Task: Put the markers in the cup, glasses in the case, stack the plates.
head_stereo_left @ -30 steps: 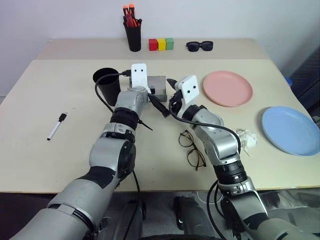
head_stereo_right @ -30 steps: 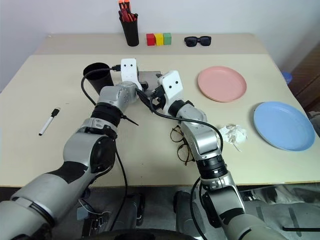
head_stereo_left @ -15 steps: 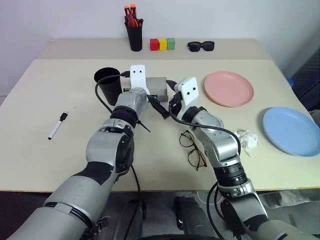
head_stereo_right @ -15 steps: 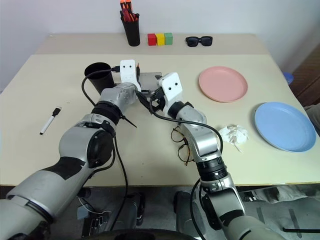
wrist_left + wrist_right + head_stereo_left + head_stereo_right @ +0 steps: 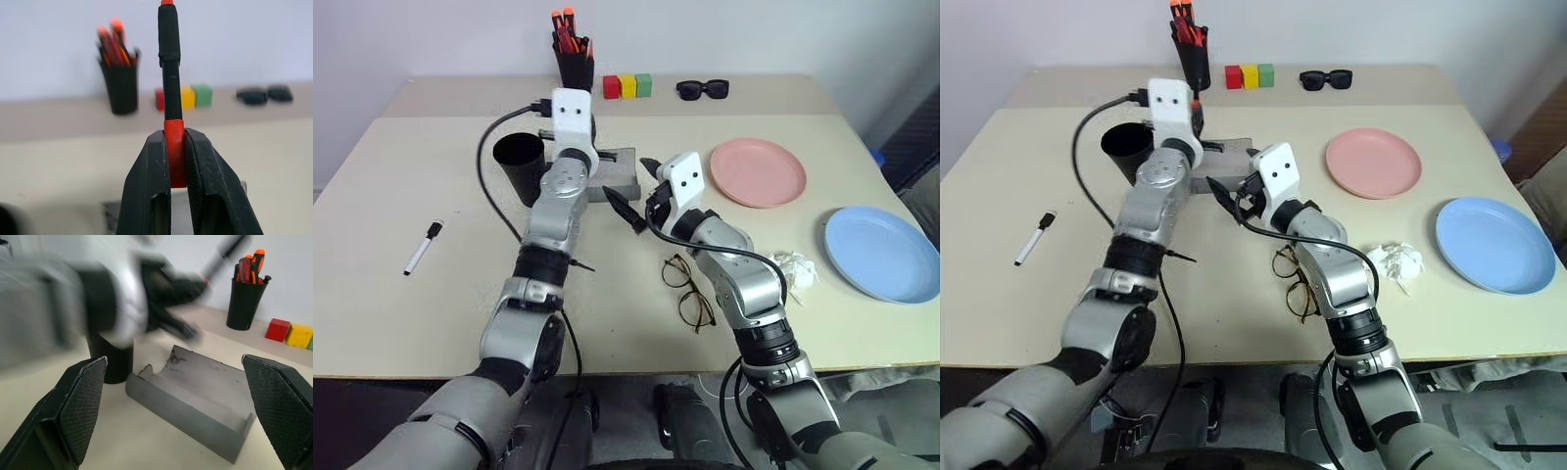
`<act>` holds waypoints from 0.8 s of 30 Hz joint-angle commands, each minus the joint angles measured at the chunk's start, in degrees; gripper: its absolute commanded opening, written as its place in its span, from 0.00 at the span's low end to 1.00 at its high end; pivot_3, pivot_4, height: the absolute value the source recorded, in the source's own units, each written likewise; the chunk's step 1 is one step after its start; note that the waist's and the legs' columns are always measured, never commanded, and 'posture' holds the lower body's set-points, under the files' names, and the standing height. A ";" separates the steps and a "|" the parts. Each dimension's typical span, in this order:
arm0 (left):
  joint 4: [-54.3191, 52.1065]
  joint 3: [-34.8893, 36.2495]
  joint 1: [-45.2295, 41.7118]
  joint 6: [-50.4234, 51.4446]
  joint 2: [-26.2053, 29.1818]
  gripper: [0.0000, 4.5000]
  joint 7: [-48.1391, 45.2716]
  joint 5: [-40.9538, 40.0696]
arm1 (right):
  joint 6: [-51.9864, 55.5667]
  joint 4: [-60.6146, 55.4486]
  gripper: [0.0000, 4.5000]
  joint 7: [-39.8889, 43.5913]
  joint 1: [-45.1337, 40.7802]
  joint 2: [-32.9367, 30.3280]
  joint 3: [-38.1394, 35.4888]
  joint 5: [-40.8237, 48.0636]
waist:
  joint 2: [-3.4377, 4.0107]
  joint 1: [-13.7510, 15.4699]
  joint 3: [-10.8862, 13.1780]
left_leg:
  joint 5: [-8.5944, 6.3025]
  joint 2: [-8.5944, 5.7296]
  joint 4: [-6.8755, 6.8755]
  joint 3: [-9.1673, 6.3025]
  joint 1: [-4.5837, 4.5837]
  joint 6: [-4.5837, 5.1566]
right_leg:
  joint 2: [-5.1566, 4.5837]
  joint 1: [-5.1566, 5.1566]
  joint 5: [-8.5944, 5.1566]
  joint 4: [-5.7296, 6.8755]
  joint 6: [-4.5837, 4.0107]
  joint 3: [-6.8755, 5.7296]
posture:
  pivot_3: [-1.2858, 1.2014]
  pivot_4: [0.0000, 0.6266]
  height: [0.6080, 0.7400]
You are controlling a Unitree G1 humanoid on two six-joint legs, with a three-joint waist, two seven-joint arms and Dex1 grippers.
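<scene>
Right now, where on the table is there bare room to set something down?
Bare patches: between the white marker and the cup; and between the pink plate and the blue plate. Crowded: around the case, both arms and the glasses.

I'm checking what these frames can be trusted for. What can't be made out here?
- Cup interior: head views look across its dark mouth, so any contents are hidden.
- Left gripper shut on the red marker: in the right wrist view it is blurred.
- Case's left part: hidden behind the left arm in head views.
- Blue plate: its far side is cut off by the left eye view's edge.
</scene>
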 commanded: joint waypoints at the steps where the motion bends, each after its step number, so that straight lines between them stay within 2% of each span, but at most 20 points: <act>1: -16.87 -0.09 3.80 7.30 2.79 0.02 -1.60 0.02 | -0.37 -2.81 1.00 0.43 -0.38 -0.36 -0.44 0.32 | 0.00 0.02 0.00 | 0.01 0.00 0.02 -0.01 0.01 -0.02 | 0.00 0.00 0.00 0.04 0.00 0.00 | 0.52 0.24 1.00; 4: -26.52 1.09 8.34 11.86 6.68 0.02 -3.45 0.11 | -0.40 -2.25 1.00 1.00 -0.60 -0.19 -0.03 0.62 | 0.00 0.01 0.00 | 0.05 0.00 0.06 -0.02 0.03 -0.06 | 0.01 0.00 0.00 0.12 -0.01 0.00 | 0.52 0.24 1.00; 9: -32.28 7.44 13.95 6.94 8.35 0.02 -2.56 -1.59 | -0.81 -0.84 1.00 2.10 -1.38 0.84 0.77 0.81 | 0.00 0.12 0.00 | 0.09 0.00 0.08 -0.04 0.03 -0.08 | 0.01 0.00 0.00 0.15 -0.02 -0.01 | 0.52 0.24 1.00; 13: -30.90 8.98 18.24 -0.69 8.27 0.02 -2.48 -1.34 | -1.03 0.22 1.00 2.75 -2.23 1.67 0.95 0.84 | 0.00 0.20 0.00 | 0.09 0.00 0.07 -0.03 0.04 -0.09 | 0.01 0.00 0.00 0.14 -0.02 -0.01 | 0.52 0.24 1.00; 19: -22.53 9.46 17.07 -6.34 6.87 0.02 -1.44 -2.07 | -1.42 1.04 1.00 3.45 -2.89 2.45 1.26 0.58 | -0.01 0.38 -0.01 | 0.12 -0.01 0.11 -0.04 0.03 -0.07 | 0.00 0.04 0.00 0.14 -0.03 -0.03 | 0.52 0.24 1.00; 24: -19.81 9.10 16.77 -9.95 7.06 0.02 -1.89 -2.40 | -1.31 0.60 1.00 2.80 -2.75 2.49 0.70 0.38 | -0.01 0.15 -0.01 | 0.12 0.00 0.09 -0.04 0.03 -0.07 | 0.01 0.03 0.00 0.14 -0.03 -0.03 | 0.52 0.24 1.00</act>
